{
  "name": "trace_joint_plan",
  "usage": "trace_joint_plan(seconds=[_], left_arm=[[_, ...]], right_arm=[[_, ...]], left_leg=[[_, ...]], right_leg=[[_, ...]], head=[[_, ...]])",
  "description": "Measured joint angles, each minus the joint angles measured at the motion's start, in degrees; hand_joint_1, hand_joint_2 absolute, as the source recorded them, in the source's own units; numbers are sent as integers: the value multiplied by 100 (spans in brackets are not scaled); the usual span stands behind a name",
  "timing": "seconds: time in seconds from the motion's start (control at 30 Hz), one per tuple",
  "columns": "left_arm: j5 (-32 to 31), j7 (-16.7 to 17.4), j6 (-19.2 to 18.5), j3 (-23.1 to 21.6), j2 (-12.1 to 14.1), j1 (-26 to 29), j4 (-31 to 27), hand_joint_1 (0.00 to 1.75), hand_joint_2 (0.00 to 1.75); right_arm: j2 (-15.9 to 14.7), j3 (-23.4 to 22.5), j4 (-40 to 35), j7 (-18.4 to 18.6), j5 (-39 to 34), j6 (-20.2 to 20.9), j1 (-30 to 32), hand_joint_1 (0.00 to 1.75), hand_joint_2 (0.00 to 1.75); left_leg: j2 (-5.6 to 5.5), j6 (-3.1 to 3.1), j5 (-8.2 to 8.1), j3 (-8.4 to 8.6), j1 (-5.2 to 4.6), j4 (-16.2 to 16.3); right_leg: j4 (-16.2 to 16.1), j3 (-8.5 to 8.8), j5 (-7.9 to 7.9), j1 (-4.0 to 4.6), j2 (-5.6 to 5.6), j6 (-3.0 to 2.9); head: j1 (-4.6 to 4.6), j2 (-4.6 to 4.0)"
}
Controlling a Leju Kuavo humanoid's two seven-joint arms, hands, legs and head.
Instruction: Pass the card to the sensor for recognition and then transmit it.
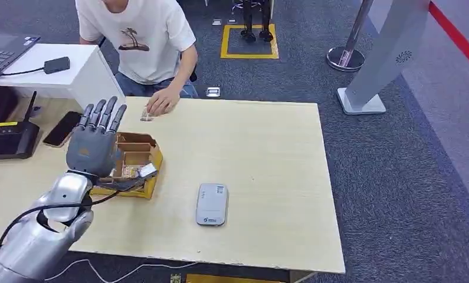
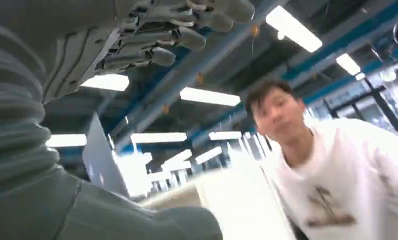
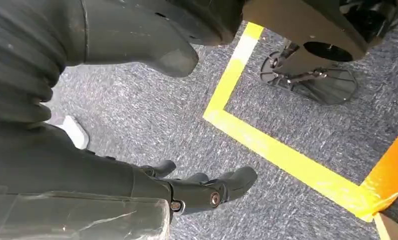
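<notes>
Table [image 1: 267, 153] | left hand [image 1: 93, 141] spread, empty, hiding box [image 1: 138, 154] | right hand [image 3: 136, 185] empty, fingers apart

Grey carpet [image 1: 397, 177] with yellow floor tape [image 1: 249, 56] surrounds the pale wooden worktop [image 1: 267, 177]; ceiling strip lights [image 2: 209, 96] glow overhead.

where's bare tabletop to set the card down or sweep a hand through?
Free: the table's whole right part, from the grey sensor to its right edge, and the strip in front of the sensor. Crowded: the left part, with the cardboard box under the raised left robot hand, phone, black router and the person's hand at the far edge.
</notes>
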Motion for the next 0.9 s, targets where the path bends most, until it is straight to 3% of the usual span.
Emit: trace_joint_plan(seconds=[0.2,0.33,0.4,0.6,0.67,0.77,0.83,0.9], left_arm=[[-9,116,-81,81,-212,361,-221,0,175],[-683,571,145,120,-304,788,-483,0,175],[-707,737,356,243,-391,921,-496,0,175],[-238,531,431,843,-649,805,-232,0,175],[-65,483,14,927,-708,632,-19,0,175],[357,205,-1315,940,-697,-89,733,0,175],[600,-217,-2029,859,-630,-939,1464,0,175],[756,-481,-2267,687,-529,-1828,2171,0,175]], right_arm=[[-4,-11,0,4,-57,-59,35,0,175],[-9,-15,0,4,-6,-68,70,0,175],[-9,-15,0,17,68,-66,64,0,175],[-9,13,-9,151,195,22,-45,0,175],[-9,44,-11,188,306,72,-73,0,175],[-11,177,-20,282,439,197,-183,0,175],[-17,262,-50,334,483,282,-259,0,175],[-30,345,-63,358,481,341,-350,0,175]], left_leg=[[3,1,-1,0,0,0],[4,-1,-3,0,1,0],[3,0,-3,-1,1,0],[2,1,0,1,1,0],[-4,2,5,0,2,0],[-8,1,20,-6,4,1],[-10,-1,38,-25,12,2],[-8,-10,55,-48,14,2]], right_leg=[[0,0,0,0,1,0],[0,-1,-3,0,2,2],[0,-1,-4,0,2,4],[0,0,0,1,1,1],[0,1,1,1,-7,1],[1,-7,13,3,-13,-4],[3,-22,30,9,-15,-3],[5,-45,51,11,-12,-14]], head=[[-2,0],[0,0],[0,0],[0,0],[0,0],[-2,0],[4,0],[7,0]])
